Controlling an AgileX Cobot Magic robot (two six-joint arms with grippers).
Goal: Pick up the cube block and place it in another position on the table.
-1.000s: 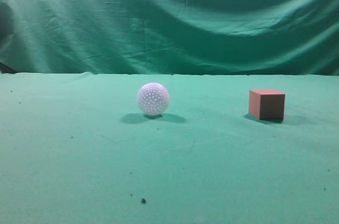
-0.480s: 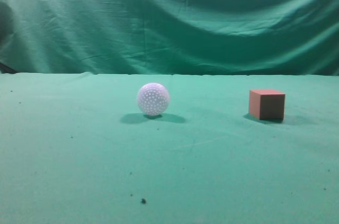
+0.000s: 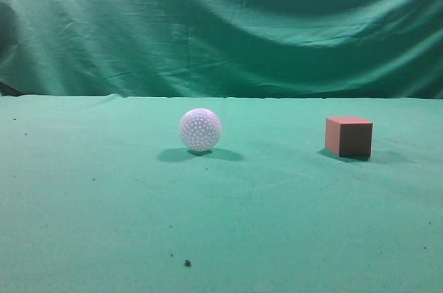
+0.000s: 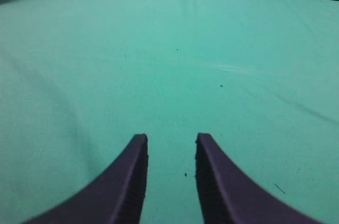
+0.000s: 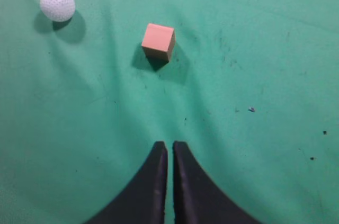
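Nothing has moved since a second ago in the exterior view: cube and ball sit exactly where they were, and no arm has entered that view. We count one cube block [image 3: 349, 136], reddish-brown with sharp edges, resting flat on the table [image 3: 97, 224] at the right side of the exterior view, one corner edge turned toward us. It stands alone, touching nothing but the green cloth, with a soft shadow at its base.

From the right wrist camera we look down on that same cube block [image 5: 158, 41], ahead of our right gripper [image 5: 170, 150] and slightly left of its line, well apart from the fingertips. Our right gripper's two dark fingers are pressed almost together, only a thin slit between them, pinching nothing.

We count one white dimpled ball [image 3: 200, 129], near the middle of the exterior view, well to the left of the cube and not touching it. In the right wrist view the ball [image 5: 57, 5] lies up at the far left, beyond the cube.

Over on the other side, our left gripper [image 4: 170, 142] hangs above bare cloth, its two purple fingers spread with a clear gap, holding nothing. Only specks dot the table [image 4: 238, 49] there. We see no containers anywhere. Behind it all hangs one wrinkled green curtain [image 3: 221, 23].
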